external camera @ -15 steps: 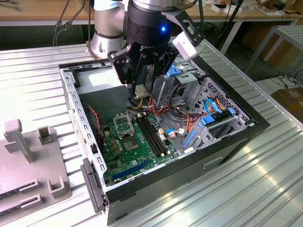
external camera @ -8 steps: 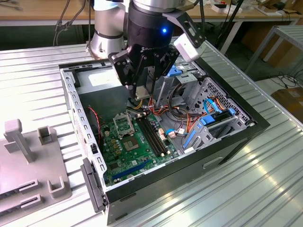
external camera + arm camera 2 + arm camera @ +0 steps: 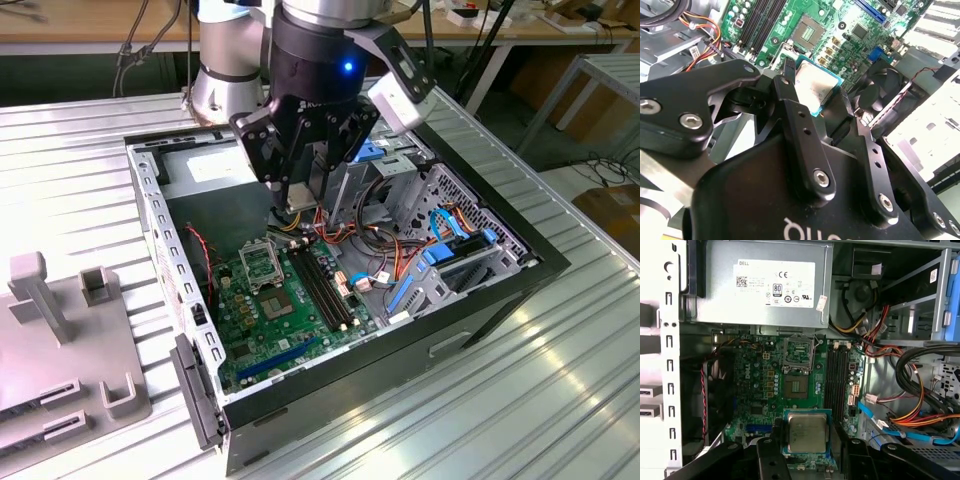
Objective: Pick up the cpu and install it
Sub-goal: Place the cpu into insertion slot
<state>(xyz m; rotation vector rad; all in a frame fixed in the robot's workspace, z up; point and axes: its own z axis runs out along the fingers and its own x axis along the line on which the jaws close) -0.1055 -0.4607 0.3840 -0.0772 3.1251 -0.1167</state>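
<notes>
**Cpu clamped in the jaws, aloft over the open case**

Held level in the gripper [image 3: 807,441]: the cpu [image 3: 807,432], dull silver-grey top facing up, thin green rim around it. Pinched at two opposite edges by the black fingers [image 3: 795,120], jaws drawn in narrow and bearing on the chip from both sides. Seen in both wrist views, and in the exterior view as a small pale square [image 3: 300,197] under the gripper [image 3: 300,203].

Hangs in the air, clear of the green board [image 3: 752,385] below. In the exterior view, placed over the board's far end, near the square socket frame [image 3: 258,262]. Apart from that frame [image 3: 799,351] in the first wrist view, with the empty dark-grey socket [image 3: 796,386] lying between the two. Hollow middle of the frame facing up.

Beside the socket, the long black memory slots [image 3: 837,375]. Past the board's far edge, the grey power supply [image 3: 765,282] with its white label. Toward the exterior view's right, bundles of orange, red and black cables [image 3: 910,410] and blue cables [image 3: 450,225] among metal drive bays.

All of it inside the black computer case [image 3: 480,320], side open, lying on a ribbed metal table [image 3: 500,420]. At the exterior view's left, grey fixtures [image 3: 60,330] on the same table, well apart from the case.
</notes>
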